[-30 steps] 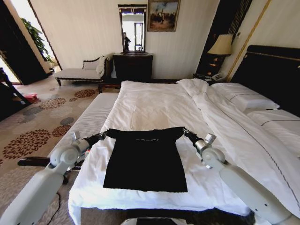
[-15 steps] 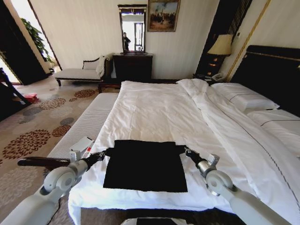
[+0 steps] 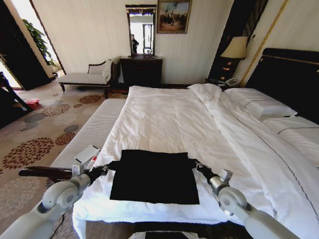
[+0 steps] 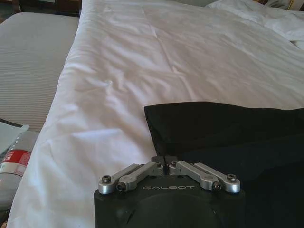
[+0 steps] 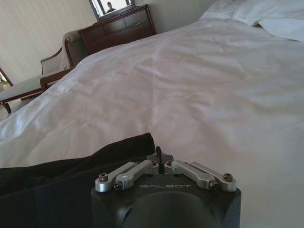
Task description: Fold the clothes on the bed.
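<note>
the black shirt [image 3: 153,177] lies folded in a near-square on the bed [image 3: 164,119], near its foot edge. the left gripper [image 3: 105,168] pinches the shirt's left side flap; the right gripper [image 3: 197,165] pinches the right side flap. the fold edge runs straight just beyond them, the rest spreading from there toward the robot.

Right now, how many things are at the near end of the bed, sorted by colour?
Black: 1, the folded T-shirt, with the left claw and right claw shut on its side flaps.
White: 1, the bed under it.
Red and white: 1, a bottle on the bench beside it.
Total: 3.
</note>
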### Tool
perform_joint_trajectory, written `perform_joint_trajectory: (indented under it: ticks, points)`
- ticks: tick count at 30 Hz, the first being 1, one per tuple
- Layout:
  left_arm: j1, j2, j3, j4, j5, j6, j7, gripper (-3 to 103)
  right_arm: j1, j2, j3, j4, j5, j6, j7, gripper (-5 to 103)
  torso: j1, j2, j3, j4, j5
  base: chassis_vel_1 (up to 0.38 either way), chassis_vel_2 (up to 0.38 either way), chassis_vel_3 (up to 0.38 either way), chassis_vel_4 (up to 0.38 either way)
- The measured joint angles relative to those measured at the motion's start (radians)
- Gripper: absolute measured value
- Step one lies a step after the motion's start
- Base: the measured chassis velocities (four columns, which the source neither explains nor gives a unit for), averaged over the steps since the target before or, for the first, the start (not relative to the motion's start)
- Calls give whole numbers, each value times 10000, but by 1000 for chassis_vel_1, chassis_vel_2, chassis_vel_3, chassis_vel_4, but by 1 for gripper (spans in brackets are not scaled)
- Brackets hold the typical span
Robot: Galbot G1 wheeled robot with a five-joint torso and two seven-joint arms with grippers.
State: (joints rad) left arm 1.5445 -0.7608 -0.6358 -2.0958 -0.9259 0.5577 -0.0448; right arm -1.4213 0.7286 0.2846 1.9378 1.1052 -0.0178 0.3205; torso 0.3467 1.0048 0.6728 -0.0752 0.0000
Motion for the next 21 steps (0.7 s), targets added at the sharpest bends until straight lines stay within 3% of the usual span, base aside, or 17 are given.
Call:
perform_joint_trajectory:
  ticks: [2, 3, 4, 5, 7, 9, 13, 14, 16, 17, 19, 21]
  points:
    - [93, 0, -2, -16, 69, 12, -43, 0, -160, 6, 13, 15, -154, -3, 1, -2, 1, 0, 0, 0, 0, 0, 0, 0, 0]
    - [125, 16, -18, -41, 78, 17, -62, -2, -238, -7, 29, 55, -198, -8, 4, 3, 1, 0, 1, -1, -1, 0, 0, 0, 0]
    - [184, 60, -85, -117, 73, 25, -77, 3, -376, -43, 70, 149, -249, -15, 8, 8, 1, -1, 1, 0, -1, 0, 0, 0, 0]
    - [184, 60, -85, -117, 73, 25, -77, 3, -376, -43, 70, 149, -249, -15, 8, 8, 1, -1, 1, 0, -1, 0, 0, 0, 0]
    - [360, 225, -393, -432, -94, 99, -98, 8, -777, -182, 198, 549, -313, -61, 147, 19, 0, -1, 0, -1, -1, 0, 0, 0, 0]
    - [461, 324, -612, -658, -278, 215, -103, 14, -981, -265, 295, 828, -305, -134, 367, 19, 0, -1, 0, -1, 0, 0, 0, 0, 0]
    - [487, 585, -1524, -1328, -1144, 621, -213, 36, -1523, -714, 832, 1903, 63, -395, 1148, 41, -1, 0, 0, -2, 0, 0, 0, 0, 0]
    - [487, 585, -1524, -1328, -1144, 621, -213, 36, -1523, -714, 832, 1903, 63, -395, 1148, 41, -1, 0, 0, -2, 0, 0, 0, 0, 0]
    - [-222, 556, -1779, -1171, -2013, 830, -609, 46, -942, -816, 959, 2144, 598, -635, 1486, 51, -2, 0, -1, -2, 3, 0, 0, 0, 0]
    - [-715, 479, -1735, -866, -2332, 941, -830, 46, -528, -806, 951, 2079, 813, -713, 1576, 51, -1, 0, -1, 0, 1, 0, 0, 0, 0]
    - [-1167, 385, -1629, -569, -2590, 1051, -1028, 52, -105, -774, 903, 1905, 1023, -784, 1622, 57, -1, 0, 0, 3, -3, 0, 0, 0, 0]
    - [-2389, -33, -1189, 194, -3324, 1505, -1489, 62, 733, -678, 685, 1368, 1308, -986, 1607, 68, 2, -1, 2, 3, -2, 0, 0, 0, 0]
